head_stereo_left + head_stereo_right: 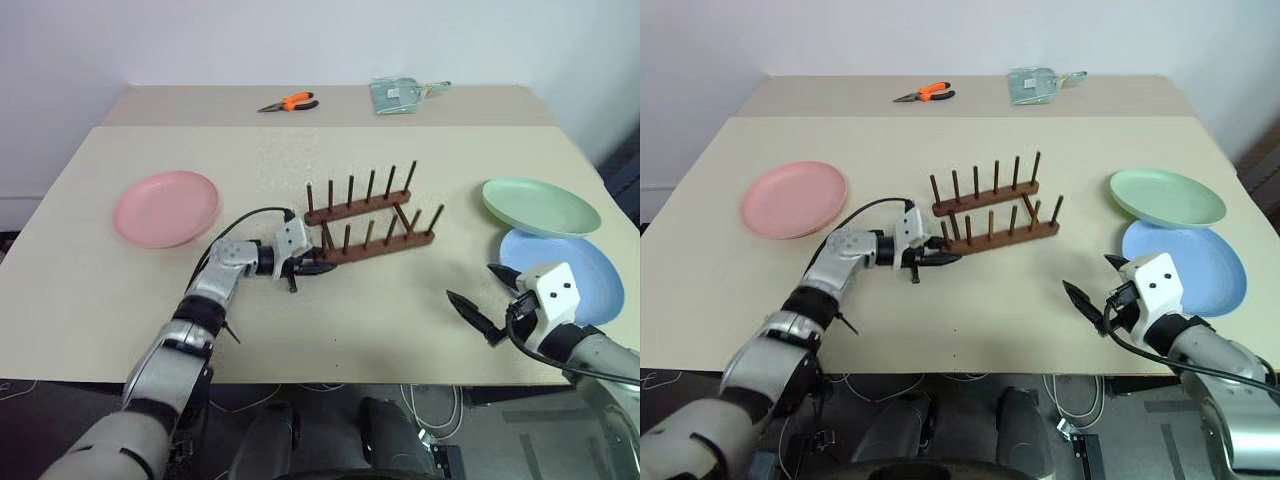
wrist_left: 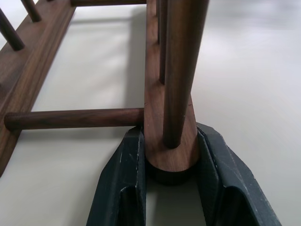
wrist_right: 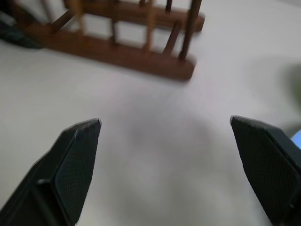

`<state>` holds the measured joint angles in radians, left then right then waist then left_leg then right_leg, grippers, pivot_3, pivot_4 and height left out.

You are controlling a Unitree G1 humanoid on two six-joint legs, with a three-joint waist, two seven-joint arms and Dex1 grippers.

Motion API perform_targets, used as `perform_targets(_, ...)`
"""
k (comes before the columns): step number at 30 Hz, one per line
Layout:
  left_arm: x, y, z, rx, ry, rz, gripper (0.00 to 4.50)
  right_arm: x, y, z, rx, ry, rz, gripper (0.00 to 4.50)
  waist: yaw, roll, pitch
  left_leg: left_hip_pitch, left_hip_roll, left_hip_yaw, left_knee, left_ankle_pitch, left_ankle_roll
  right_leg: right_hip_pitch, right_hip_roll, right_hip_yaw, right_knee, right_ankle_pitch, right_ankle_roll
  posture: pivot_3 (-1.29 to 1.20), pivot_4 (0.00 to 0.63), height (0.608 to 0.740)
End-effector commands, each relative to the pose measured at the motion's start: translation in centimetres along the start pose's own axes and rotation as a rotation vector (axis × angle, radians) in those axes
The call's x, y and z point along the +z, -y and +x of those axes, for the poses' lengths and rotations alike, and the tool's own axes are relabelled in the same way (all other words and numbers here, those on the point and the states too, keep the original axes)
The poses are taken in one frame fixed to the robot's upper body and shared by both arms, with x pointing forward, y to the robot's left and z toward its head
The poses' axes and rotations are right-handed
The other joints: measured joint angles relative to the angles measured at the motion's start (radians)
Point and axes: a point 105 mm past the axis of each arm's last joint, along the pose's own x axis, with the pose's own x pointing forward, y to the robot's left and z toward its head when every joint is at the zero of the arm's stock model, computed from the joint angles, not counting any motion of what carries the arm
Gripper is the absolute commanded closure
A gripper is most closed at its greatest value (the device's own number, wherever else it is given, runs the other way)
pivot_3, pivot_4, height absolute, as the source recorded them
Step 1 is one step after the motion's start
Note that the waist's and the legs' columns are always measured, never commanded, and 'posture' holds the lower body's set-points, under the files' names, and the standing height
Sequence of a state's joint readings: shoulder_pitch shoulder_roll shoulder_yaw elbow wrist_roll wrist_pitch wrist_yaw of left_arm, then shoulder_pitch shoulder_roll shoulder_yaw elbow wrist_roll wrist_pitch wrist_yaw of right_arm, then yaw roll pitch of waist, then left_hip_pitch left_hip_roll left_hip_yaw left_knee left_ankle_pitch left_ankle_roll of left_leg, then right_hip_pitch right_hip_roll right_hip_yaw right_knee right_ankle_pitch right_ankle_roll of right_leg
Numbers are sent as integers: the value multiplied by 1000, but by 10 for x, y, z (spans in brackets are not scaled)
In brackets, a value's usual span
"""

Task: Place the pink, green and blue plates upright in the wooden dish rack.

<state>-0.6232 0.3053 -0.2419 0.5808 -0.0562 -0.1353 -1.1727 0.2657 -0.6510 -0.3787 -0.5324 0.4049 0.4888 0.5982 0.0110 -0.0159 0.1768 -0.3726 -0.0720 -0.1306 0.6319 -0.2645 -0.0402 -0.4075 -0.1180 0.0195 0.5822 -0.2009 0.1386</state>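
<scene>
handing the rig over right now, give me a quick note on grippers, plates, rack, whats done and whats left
Left gripper: shut on the near rail end of the wooden dish rack.
Right gripper: open, holding nothing, above the table beside the blue plate.
Plates: pink plate flat on the rack's left; green plate on its right, overlapping the blue plate's far edge.
Done: no plate racked.
Left: stand all three upright in the rack.

Right gripper [image 3: 164,141], fingers [image 3: 77,160] spread wide above the pale table [image 3: 155,132]; wooden dish rack [image 3: 117,47] beyond, its pegs upright, well apart from the fingertips
</scene>
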Motion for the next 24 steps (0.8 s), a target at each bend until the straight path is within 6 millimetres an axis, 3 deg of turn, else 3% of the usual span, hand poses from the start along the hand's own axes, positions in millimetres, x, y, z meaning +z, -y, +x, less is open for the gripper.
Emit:
perform_targets(1,15,29,0,-111,15,46,3658,4,12,-6,-17,3,-42,0,1,0,0,0,0,0,0,0,0,0,0,0,0,0,0,0,150,740)
perform_targets(2,15,33,-3,-115,9,36,3658,3,13,-6,-15,-4,-46,0,2,0,0,0,0,0,0,0,0,0,0,0,0,0,0,0,150,740)
perform_targets(5,0,27,-10,-28,-75,8,2223,-7,13,-8,14,-52,-58,0,3,0,0,0,0,0,1,0,0,0,0,0,1,-3,-1,0,150,740)
perform_targets(8,-8,21,-23,42,-133,0,810,-19,12,-15,50,-122,-68,896,2,1,0,1,0,0,1,0,0,1,0,0,1,-4,0,0,150,740)
perform_targets(10,-11,25,-33,42,-151,-26,792,-25,9,-22,78,-166,-77,1824,-1,1,-1,1,0,0,0,0,0,1,0,0,1,-3,1,0,150,740)
perform_targets(12,-10,40,-43,-6,-141,-95,1327,-31,0,-28,130,-206,-78,2932,-5,3,-2,1,1,0,-1,0,0,0,1,0,1,-3,1,0,150,740)
perform_targets(15,-2,64,-49,-96,-129,-157,2759,-34,-16,-30,204,-225,-70,4491,-11,4,-2,1,2,0,-1,0,0,0,1,0,2,-4,0,0,150,740)
perform_targets(18,5,82,-40,-129,-101,-225,4336,-37,-34,-20,259,-217,-67,4500,-7,5,-3,1,2,0,1,0,0,0,0,0,2,-5,-1,0,150,740)
perform_targets(20,9,80,-25,-76,-89,-209,4428,-45,-42,-9,265,-229,-86,4500,1,4,-3,1,2,0,2,0,0,1,0,0,1,-5,-1,0,150,740)
perform_targets(24,-1,56,0,143,-132,-160,4428,-54,-37,20,185,-239,-163,4500,3,1,-4,0,0,0,4,0,0,2,-1,0,0,-5,-1,0,150,740)
